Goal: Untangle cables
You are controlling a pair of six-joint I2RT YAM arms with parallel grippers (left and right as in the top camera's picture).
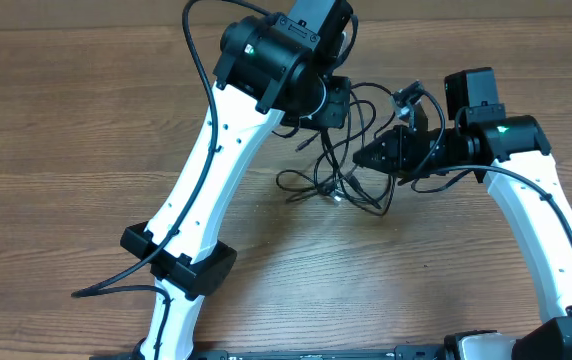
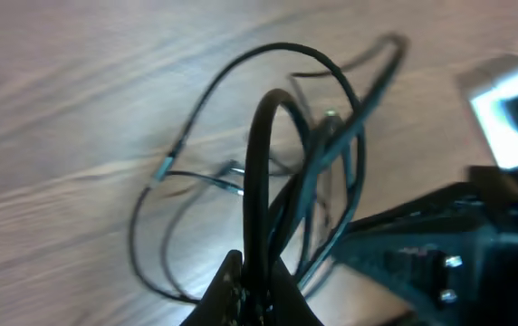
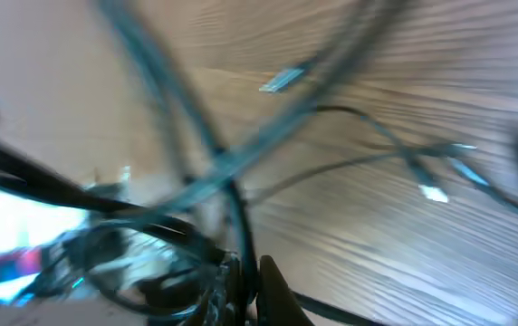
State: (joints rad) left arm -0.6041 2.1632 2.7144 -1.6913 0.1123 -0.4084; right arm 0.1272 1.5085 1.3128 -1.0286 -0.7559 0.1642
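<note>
A knot of thin black cables [image 1: 338,188] is held between two arms at the middle of the brown wood-grain tabletop [image 1: 66,120].
The tangle hangs lifted between the two wrists. Its lower loops hang above the wood toward the near side, and small silvery plugs [image 2: 163,168] lie at some strand ends. The left jaws are clenched on one strand, which arches up from between them in the left wrist view. The right jaws reach in from the right and, though the right wrist view is badly blurred, look clamped on another strand. The white left arm [image 1: 216,150] leans over the knot, and the white right arm [image 1: 556,240] bends in beside it.
</note>
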